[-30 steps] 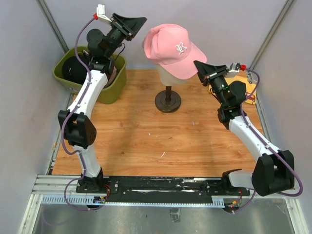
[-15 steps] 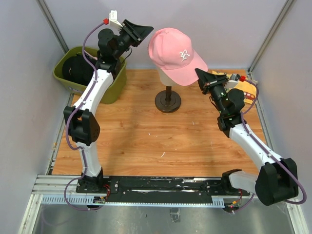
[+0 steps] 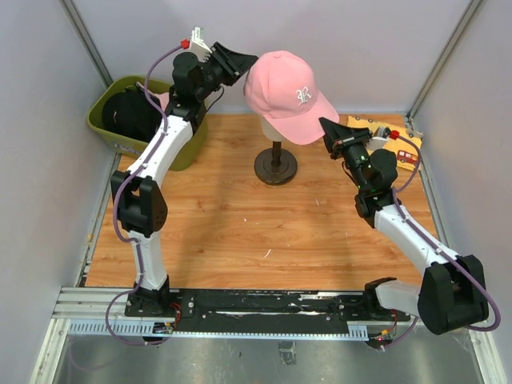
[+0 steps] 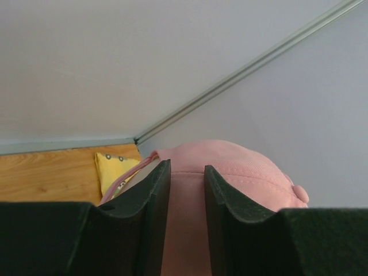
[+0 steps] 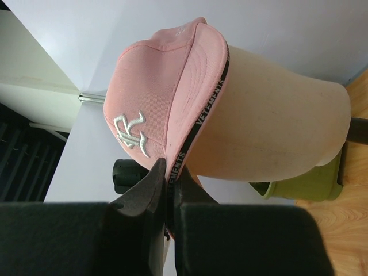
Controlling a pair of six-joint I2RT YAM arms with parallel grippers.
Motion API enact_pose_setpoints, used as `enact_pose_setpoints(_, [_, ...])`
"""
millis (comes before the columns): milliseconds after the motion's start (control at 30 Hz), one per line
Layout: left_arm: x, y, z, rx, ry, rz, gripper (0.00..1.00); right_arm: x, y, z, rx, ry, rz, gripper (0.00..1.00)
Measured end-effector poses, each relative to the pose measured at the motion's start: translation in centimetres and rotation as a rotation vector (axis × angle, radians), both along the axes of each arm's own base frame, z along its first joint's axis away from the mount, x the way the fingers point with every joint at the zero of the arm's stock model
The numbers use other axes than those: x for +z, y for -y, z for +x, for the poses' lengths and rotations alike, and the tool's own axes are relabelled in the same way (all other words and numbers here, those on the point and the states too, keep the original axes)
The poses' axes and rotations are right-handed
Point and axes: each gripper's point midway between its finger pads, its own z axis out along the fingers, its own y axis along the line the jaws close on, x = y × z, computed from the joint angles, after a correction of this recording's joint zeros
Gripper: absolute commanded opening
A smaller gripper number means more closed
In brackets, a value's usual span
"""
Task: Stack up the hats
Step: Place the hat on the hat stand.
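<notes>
A pink hat with a white logo sits tilted on the cream mannequin head. My right gripper is shut on the edge of its brim. In the right wrist view the right gripper pinches the black inner band of the pink hat beside the mannequin head. My left gripper is open at the back of the crown. Seen from the left wrist, the pink hat shows in the gap of the left gripper. A black hat lies in the bin.
The olive-green bin stands at the back left under the left arm. The head's dark round stand rests on the wooden table. A yellow printed item lies at the back right. Grey walls close off three sides.
My left arm has moved down and a little right to the back of the pink hat. The right gripper has shifted slightly with the brim, and the hat has turned a little.
</notes>
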Motion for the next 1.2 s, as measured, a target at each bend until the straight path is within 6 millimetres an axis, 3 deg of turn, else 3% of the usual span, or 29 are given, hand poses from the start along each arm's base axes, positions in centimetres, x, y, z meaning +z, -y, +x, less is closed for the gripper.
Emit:
enact_pose_setpoints(167, [-1.4,-0.5,0.3,0.031,-0.017,0.007,0.33,-0.2,0.0,-0.1,0.001,0.005,0.004,0.05])
enact_pose_setpoints(400, [-2.5,-1.3,0.4,0.069,-0.037,0.013,0.34,-1.2,-0.2,0.4,0.004,-0.013,-0.016,0.34])
enact_pose_setpoints(533, [-2.6,-2.0,-0.2,0.097,-0.048,0.007,0.37,-2.0,-0.1,0.7,-0.005,-0.038,-0.058,0.44])
enact_pose_setpoints(833, [-3.3,-4.1,-0.6,0.169,-0.105,-0.007,0.42,-3.4,0.5,0.4,-0.031,-0.081,-0.174,0.56])
enact_pose_setpoints(1200, [-0.6,-7.3,-0.6,0.28,-0.078,-0.027,0.42,-2.1,2.0,-0.6,-0.075,-0.057,-0.317,0.62])
